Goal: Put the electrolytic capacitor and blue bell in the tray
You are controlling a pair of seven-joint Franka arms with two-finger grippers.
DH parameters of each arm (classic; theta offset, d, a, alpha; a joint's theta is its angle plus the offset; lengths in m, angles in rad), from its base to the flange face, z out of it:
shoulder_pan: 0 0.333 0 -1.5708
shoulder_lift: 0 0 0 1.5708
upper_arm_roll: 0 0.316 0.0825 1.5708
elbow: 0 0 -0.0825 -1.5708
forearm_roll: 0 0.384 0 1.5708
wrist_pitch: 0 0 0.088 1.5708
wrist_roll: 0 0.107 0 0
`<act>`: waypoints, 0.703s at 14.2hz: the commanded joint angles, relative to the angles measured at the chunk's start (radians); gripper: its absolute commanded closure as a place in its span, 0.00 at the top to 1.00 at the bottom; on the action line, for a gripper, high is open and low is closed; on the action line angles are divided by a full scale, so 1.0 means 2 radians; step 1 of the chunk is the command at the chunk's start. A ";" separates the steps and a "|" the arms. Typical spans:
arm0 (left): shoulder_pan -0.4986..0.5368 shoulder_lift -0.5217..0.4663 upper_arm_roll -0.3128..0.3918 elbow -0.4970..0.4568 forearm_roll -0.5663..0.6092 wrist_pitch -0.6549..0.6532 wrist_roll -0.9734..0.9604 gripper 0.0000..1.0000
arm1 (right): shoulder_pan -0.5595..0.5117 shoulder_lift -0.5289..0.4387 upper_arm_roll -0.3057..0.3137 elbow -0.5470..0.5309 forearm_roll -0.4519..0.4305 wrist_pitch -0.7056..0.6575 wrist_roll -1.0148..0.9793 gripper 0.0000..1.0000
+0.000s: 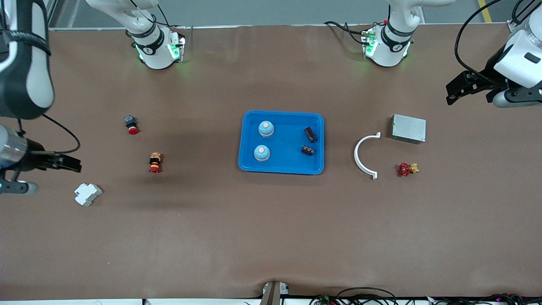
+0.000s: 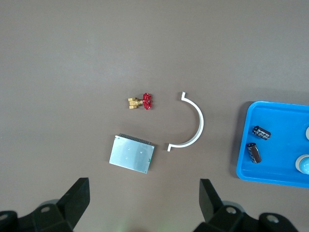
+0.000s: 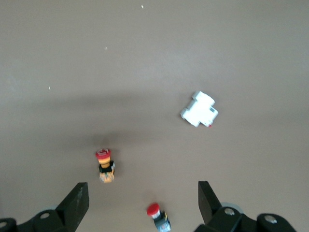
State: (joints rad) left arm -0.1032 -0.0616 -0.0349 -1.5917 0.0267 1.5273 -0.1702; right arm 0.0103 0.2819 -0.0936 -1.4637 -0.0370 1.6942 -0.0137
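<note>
Nearby: white arc (image 1: 365, 155), red valve (image 1: 406, 169), metal box (image 1: 408, 128).

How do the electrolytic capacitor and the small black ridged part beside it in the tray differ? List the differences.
Shape: the electrolytic capacitor is a smooth cylinder; the black ridged part is also a cylinder.
Colour: the capacitor is dark brown-black, the ridged part black with pale marks.
Place: the ridged part lies nearer the front camera than the capacitor.
Shared: both are small, dark, and lie apart inside the blue tray, at the left arm's end of it.
</note>
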 commanded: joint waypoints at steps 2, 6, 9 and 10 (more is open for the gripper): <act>0.000 -0.012 -0.005 -0.006 0.008 -0.005 -0.005 1.00 | -0.011 -0.058 0.011 -0.015 0.005 -0.046 -0.008 1.00; 0.001 -0.011 -0.004 -0.006 0.008 -0.005 -0.005 1.00 | -0.011 -0.088 0.011 -0.018 0.005 -0.075 -0.011 1.00; 0.001 -0.010 -0.004 -0.006 0.008 -0.005 -0.006 1.00 | -0.016 -0.111 0.011 -0.033 0.006 -0.080 -0.035 1.00; 0.001 -0.010 -0.004 -0.006 0.008 -0.005 -0.006 1.00 | -0.016 -0.120 0.011 -0.040 0.007 -0.081 -0.035 1.00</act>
State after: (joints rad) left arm -0.1030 -0.0637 -0.0367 -1.5938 0.0267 1.5273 -0.1708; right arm 0.0022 0.1032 -0.0883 -1.4822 -0.0367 1.5296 -0.0590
